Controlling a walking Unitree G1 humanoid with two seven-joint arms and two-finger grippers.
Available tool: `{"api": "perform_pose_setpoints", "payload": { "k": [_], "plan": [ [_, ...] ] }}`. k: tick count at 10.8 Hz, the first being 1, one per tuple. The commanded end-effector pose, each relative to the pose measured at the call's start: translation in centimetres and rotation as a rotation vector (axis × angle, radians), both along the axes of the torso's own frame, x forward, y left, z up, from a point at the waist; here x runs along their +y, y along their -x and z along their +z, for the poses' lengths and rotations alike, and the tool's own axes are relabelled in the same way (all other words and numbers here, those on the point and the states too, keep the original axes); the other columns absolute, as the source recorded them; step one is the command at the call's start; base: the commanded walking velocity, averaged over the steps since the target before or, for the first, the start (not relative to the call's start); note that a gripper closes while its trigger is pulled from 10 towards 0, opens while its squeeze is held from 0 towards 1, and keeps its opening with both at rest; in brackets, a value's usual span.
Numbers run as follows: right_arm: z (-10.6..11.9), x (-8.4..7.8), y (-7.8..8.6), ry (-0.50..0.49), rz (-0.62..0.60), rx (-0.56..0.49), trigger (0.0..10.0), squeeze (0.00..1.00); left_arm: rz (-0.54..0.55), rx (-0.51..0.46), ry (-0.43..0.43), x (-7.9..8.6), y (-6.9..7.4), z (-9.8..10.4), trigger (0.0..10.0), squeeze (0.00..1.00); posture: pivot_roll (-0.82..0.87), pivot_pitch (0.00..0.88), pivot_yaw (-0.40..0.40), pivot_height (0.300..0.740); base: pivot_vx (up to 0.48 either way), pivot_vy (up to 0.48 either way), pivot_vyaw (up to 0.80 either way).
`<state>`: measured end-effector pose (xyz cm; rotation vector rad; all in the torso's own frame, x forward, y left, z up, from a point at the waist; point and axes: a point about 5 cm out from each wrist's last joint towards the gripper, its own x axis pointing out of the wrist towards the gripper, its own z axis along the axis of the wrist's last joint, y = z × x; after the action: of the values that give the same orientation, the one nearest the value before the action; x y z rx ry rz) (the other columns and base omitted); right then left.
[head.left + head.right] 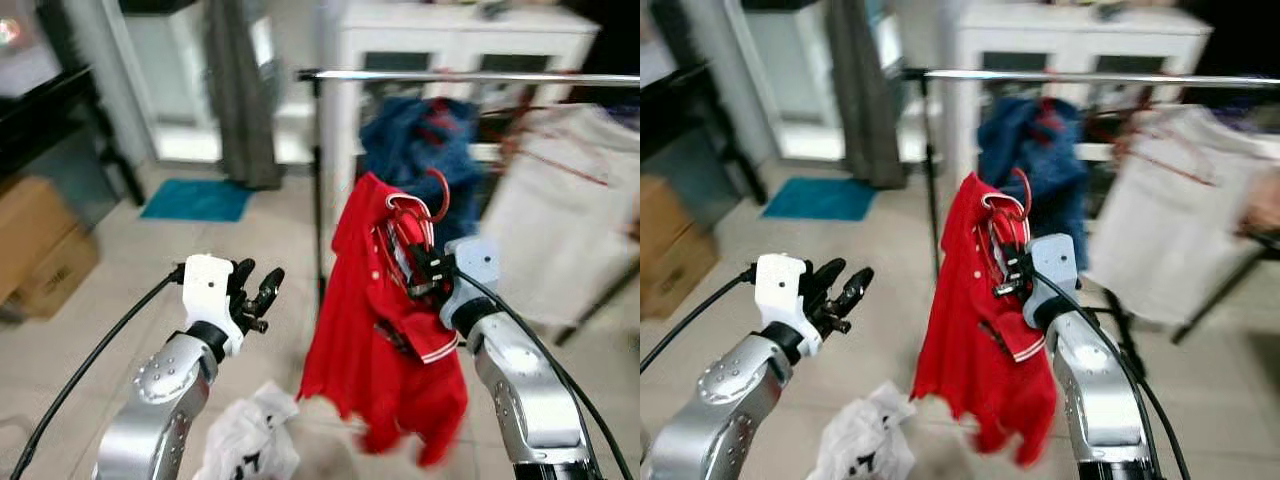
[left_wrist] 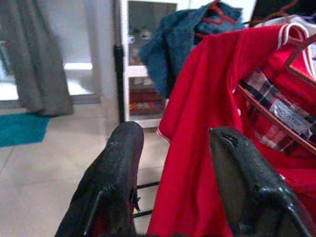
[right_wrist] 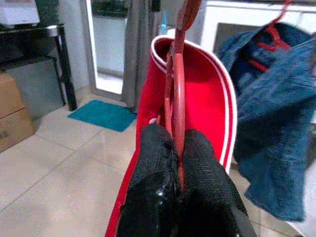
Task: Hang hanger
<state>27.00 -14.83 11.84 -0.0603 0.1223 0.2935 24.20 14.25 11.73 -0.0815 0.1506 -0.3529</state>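
From the head views, the right gripper (image 1: 428, 268) holds a red hanger (image 1: 420, 215) carrying a red shirt (image 1: 385, 330), its fingers pinched on the hanger's frame just under the hook. The shirt hangs down below and beside those fingers, in front of the metal rail (image 1: 470, 76), which runs above the hook without touching it. A blue garment (image 1: 420, 140) already hangs on the rail behind. The left gripper (image 1: 255, 295) is raised to the shirt's side, apart from it, fingers spread around nothing. A white bag (image 1: 250, 440) lies on the tiled floor below.

In the left wrist view, the two black fingers (image 2: 116, 182) stand apart, and past them the shirt's plaid collar lining shows a label (image 2: 289, 111) reading "INDUSTRIE".

In the right wrist view, the fingers (image 3: 153, 173) press together on the hanger's thin red bar (image 3: 178, 108), the white-trimmed collar directly beyond them.
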Motion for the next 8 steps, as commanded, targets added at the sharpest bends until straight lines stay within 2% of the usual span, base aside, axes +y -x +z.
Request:
{"api": "perform_pose_setpoints", "payload": {
  "k": [1,4,8],
  "plan": [
    [2.0,0.2,-0.7,0.001,0.011,-0.071,0.0,0.00,0.008,-0.020,-0.004,-0.1,-0.3,0.2,10.0,0.00,0.00,0.000,0.036,0.740,0.000,-0.247,0.00],
    [2.3,0.7,-1.3,-0.003,0.046,-0.080,0.0,0.00,0.019,-0.046,-0.005,0.0,-1.1,0.2,10.0,0.00,0.00,0.000,0.024,0.740,0.000,-0.251,0.00],
    [2.5,0.9,-1.2,-0.029,0.061,-0.081,0.0,0.00,0.018,-0.067,-0.012,-0.2,-1.9,-0.1,10.0,0.00,0.00,0.000,0.025,0.740,0.000,-0.267,0.00]
  ]
}}
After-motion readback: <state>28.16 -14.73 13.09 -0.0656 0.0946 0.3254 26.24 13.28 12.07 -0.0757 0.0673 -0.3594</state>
